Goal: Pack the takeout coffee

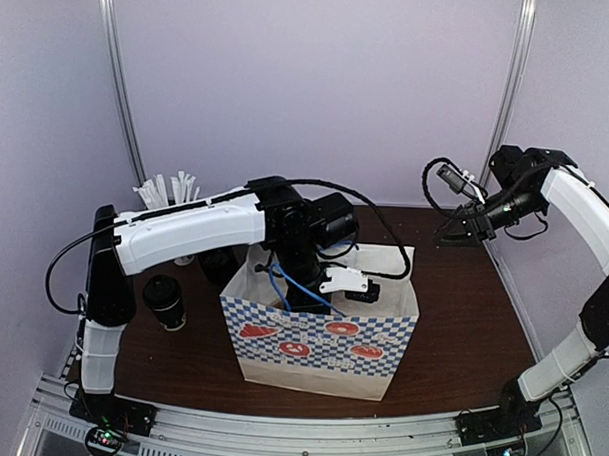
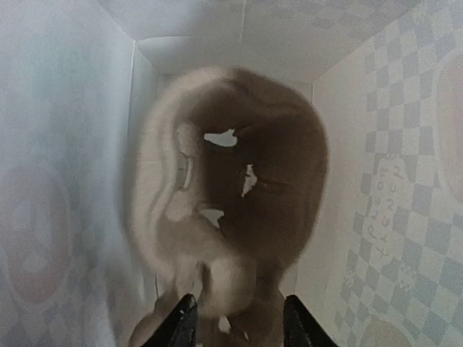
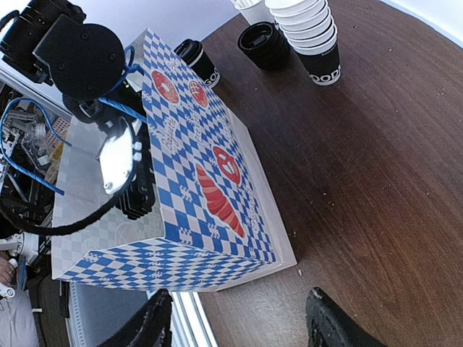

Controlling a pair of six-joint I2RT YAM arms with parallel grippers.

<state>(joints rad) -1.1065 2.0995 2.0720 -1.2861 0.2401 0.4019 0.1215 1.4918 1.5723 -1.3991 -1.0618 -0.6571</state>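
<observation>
The takeout coffee [image 1: 164, 301], a small cup with a black dome lid, stands on the table left of the blue-checked paper bag [image 1: 320, 349]. It also shows in the right wrist view [image 3: 197, 61]. My left arm [image 1: 309, 233] reaches down into the bag. Inside, my left gripper [image 2: 239, 322] straddles a blurred brown pulp cup carrier [image 2: 239, 195], which fills the gap between the fingers. My right gripper [image 3: 237, 303] is open and empty, raised at the back right [image 1: 454, 233], well away from the bag [image 3: 210, 166].
A stack of lidless white cups [image 3: 311, 32] and a pile of black lids [image 3: 264, 43] stand behind the bag. A cup of white sticks [image 1: 171, 193] is at the back left. The bag's walls close in around my left gripper.
</observation>
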